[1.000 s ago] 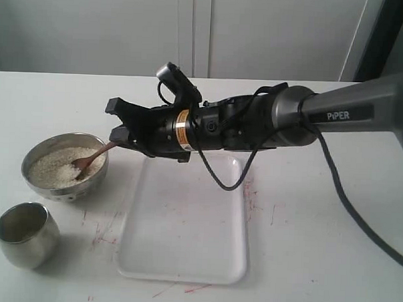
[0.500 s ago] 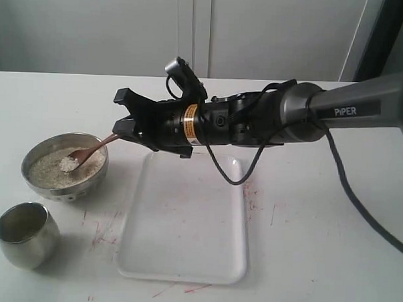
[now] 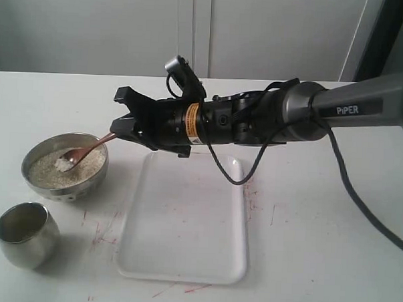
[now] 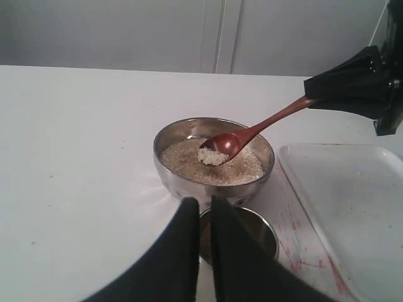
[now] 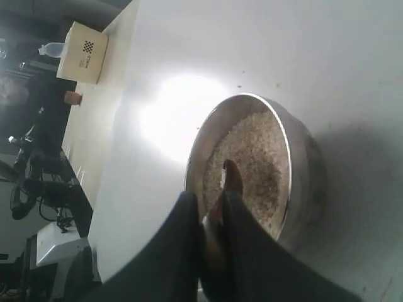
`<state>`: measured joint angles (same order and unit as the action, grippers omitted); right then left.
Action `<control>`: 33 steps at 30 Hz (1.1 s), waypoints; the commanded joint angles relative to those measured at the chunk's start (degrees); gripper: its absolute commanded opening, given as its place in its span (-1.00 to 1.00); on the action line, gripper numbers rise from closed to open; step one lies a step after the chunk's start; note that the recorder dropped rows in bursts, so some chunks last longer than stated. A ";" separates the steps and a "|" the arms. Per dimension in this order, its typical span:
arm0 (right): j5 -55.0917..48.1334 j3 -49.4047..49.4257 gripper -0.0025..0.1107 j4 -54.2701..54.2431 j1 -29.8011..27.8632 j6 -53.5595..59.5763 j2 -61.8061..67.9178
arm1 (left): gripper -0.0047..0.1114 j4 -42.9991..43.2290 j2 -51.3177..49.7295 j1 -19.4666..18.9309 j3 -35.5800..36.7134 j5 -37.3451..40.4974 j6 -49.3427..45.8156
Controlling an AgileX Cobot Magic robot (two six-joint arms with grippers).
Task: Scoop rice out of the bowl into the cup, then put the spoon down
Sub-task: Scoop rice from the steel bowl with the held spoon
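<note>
Spoon, buried a second ago, now carries rice over the bowl; your right gripper pinches its handle, whose end is hidden.

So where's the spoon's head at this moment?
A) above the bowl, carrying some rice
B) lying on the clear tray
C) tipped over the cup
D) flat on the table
A: the spoon, held in the right pincer, hovers over the bowl with a small clump of rice on it.
</note>
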<state>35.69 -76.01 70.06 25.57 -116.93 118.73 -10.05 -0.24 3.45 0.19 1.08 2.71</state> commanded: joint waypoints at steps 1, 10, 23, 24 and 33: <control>0.59 0.08 -0.96 0.66 -0.55 0.21 0.05 | -0.67 -0.52 0.24 -0.04 -0.19 0.28 0.11; 0.36 0.08 -0.96 1.75 -0.55 4.73 0.05 | -0.67 -0.52 0.24 -0.04 -0.19 0.28 0.11; 2.44 0.08 -0.96 1.10 -0.55 11.01 0.05 | -0.67 -0.52 0.24 -0.04 -0.19 0.28 0.11; 2.44 0.08 -0.96 1.10 -0.55 9.56 0.05 | -0.67 -0.52 0.24 -0.04 -0.19 0.28 0.11; 3.14 0.08 -0.96 0.91 -0.55 -0.04 0.05 | -0.67 -0.52 0.24 -0.04 -0.19 0.28 0.11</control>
<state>38.01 -76.01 71.30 25.57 -114.53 118.73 -10.05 -0.24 3.45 0.19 1.08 2.71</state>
